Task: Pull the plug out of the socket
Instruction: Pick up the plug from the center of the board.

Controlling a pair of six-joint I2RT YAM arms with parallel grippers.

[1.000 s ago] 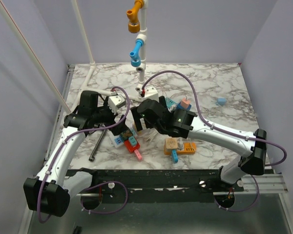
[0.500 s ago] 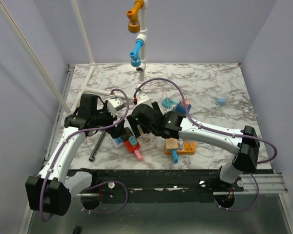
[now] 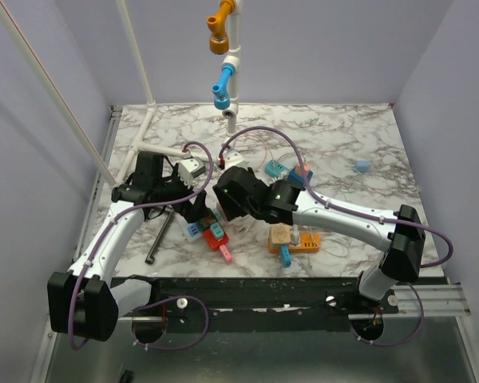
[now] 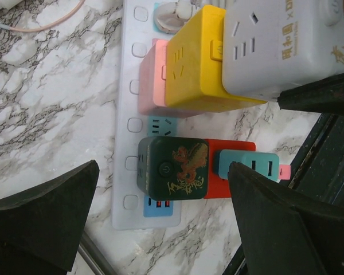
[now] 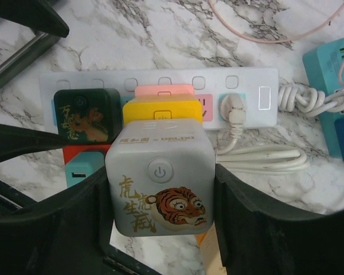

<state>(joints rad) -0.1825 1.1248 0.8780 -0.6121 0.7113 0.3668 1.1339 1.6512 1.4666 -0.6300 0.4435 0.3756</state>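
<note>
The socket (image 5: 252,80) is a long white power strip lying on the marble, crowded with cube adapters. The plug (image 5: 160,183) is a grey-white cube with a tiger picture and a power button, stacked on a yellow cube (image 5: 160,109). My right gripper (image 5: 160,197) is shut on the plug, with a black finger (image 5: 258,229) pressed on each side. My left gripper (image 4: 163,169) hangs open over the strip's end (image 4: 129,114), straddling a dark green cube (image 4: 183,172) without touching it. In the top view both grippers (image 3: 193,209) (image 3: 223,199) meet over the strip.
A pink cube (image 5: 163,90), a red and teal adapter (image 5: 80,163) and a round white plug (image 5: 232,109) with its coiled cord (image 5: 264,157) also sit on the strip. Around it lie a metal rod (image 3: 158,238), a light blue cube (image 3: 191,167), orange and wooden blocks (image 3: 295,238) and a teal adapter (image 3: 275,169).
My right gripper moved down over the strip and its fingers closed in on the tiger cube. The left arm shifted slightly and stayed open.
</note>
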